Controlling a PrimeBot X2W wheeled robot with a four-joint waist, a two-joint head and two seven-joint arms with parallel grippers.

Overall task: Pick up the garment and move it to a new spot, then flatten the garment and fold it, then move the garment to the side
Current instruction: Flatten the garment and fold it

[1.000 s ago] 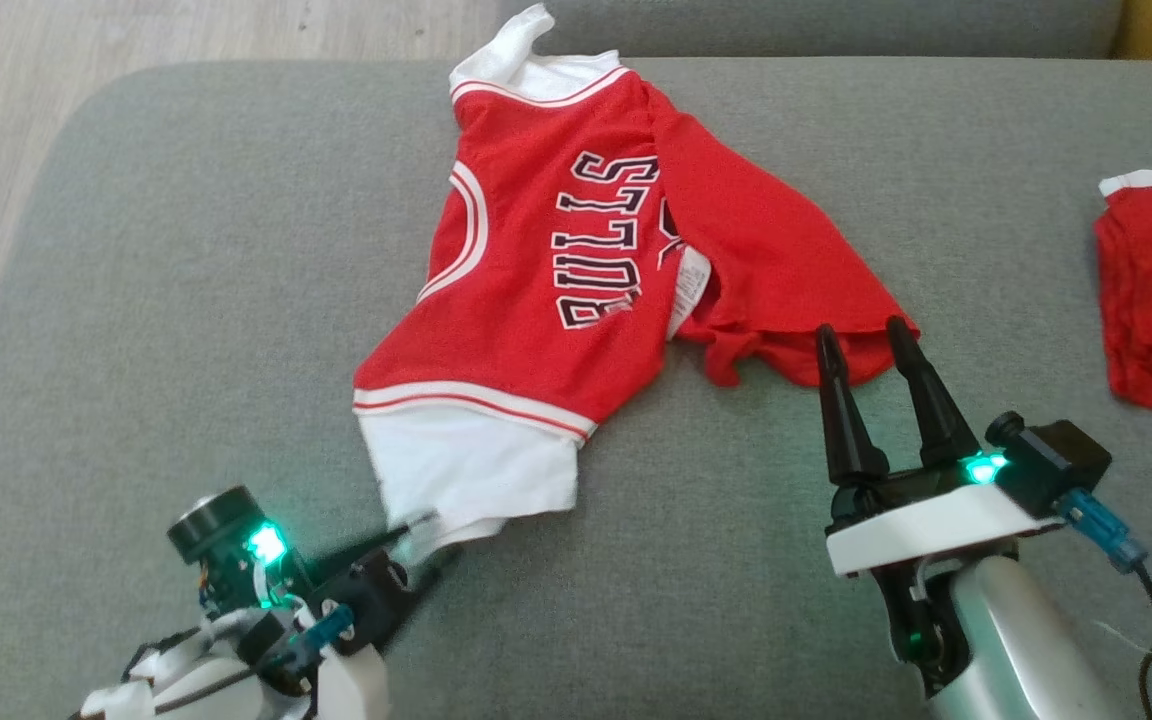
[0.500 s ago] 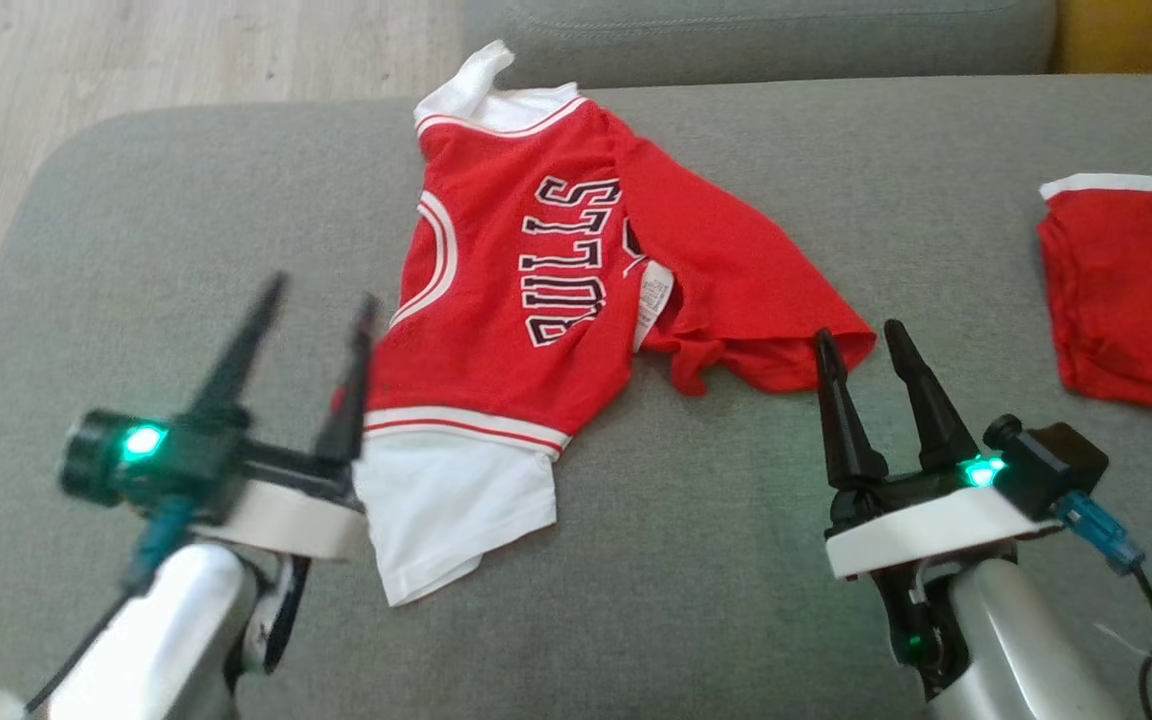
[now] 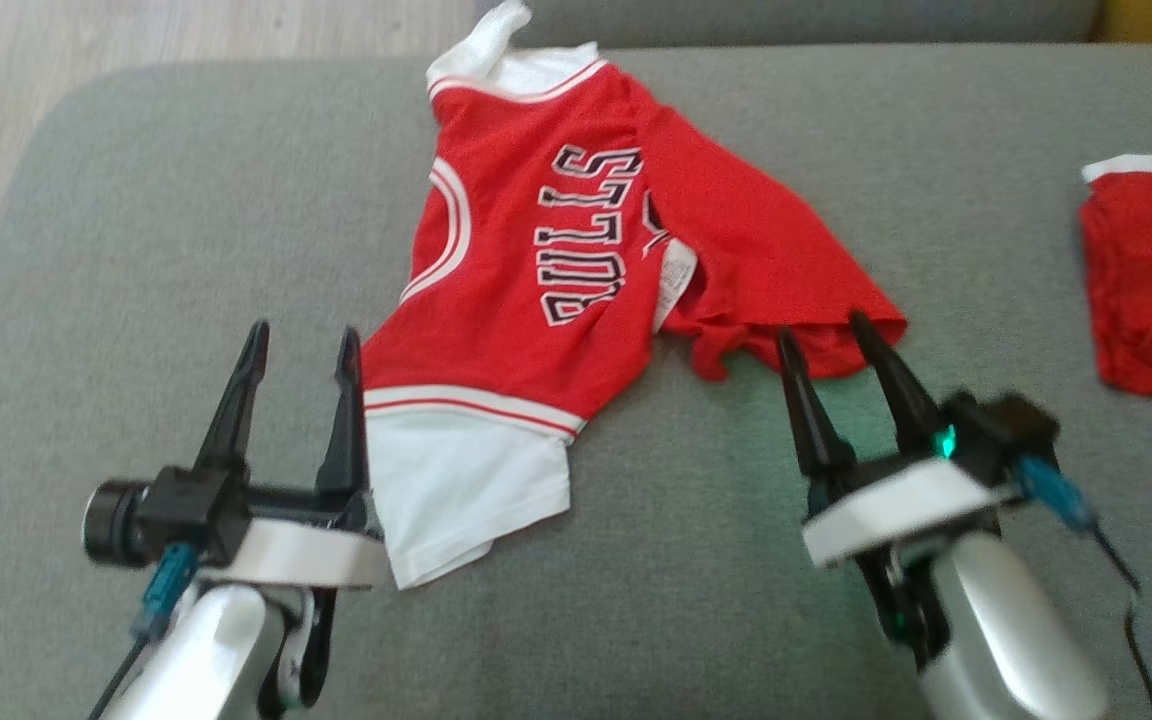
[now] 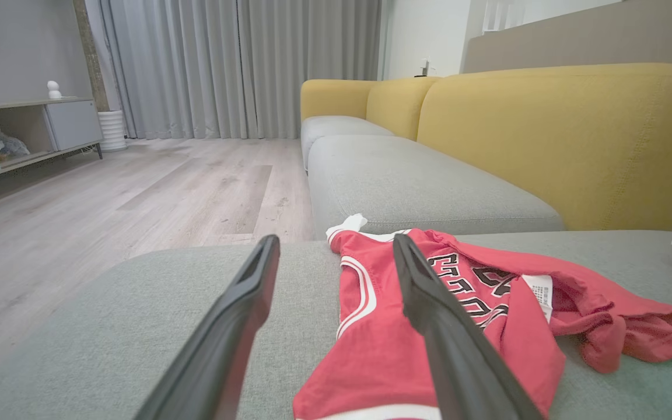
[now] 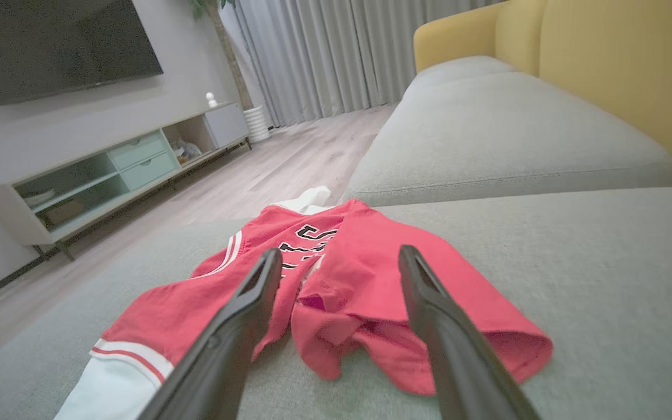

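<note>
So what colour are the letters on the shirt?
The letters are black with white trim on the red shirt; head view shows them best.

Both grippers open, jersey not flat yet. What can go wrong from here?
1. The jersey has a folded-over flap on its right side. The right gripper, open at the bunched hem, may pinch both layers and keep the fold in.
2. The left gripper stands open beside the white panel; a low approach could shove the cloth into wrinkles.
3. A second red garment lies to the right; a pull that way could overlap them.
</note>
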